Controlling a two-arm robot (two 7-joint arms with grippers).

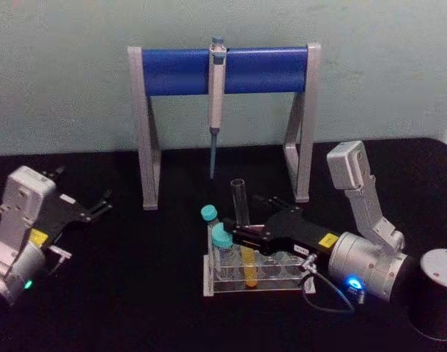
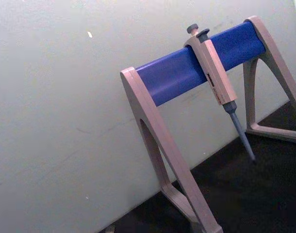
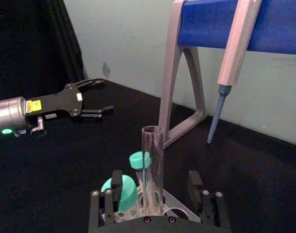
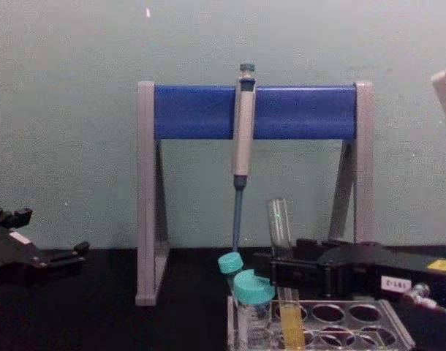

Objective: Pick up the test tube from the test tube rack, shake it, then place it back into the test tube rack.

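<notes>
The test tube (image 1: 242, 220) stands upright in the clear test tube rack (image 1: 282, 284), with yellow-orange liquid in its lower part. My right gripper (image 1: 242, 233) reaches in from the right at the tube's mid-height. In the right wrist view its fingers (image 3: 116, 187) stand apart on either side of the test tube (image 3: 152, 165), open and not touching the glass. The chest view shows the test tube (image 4: 281, 241) rising above the right gripper (image 4: 270, 272) and the rack (image 4: 387, 325). My left gripper (image 1: 99, 205) is held open above the table at the far left.
Two teal-capped vials (image 1: 222, 236) stand in the rack's left end, beside the tube. A grey-and-blue stand (image 1: 172, 70) holding a pipette (image 1: 216, 103) rises behind the rack. A dark cylinder (image 1: 440, 293) sits at the far right. The table is black.
</notes>
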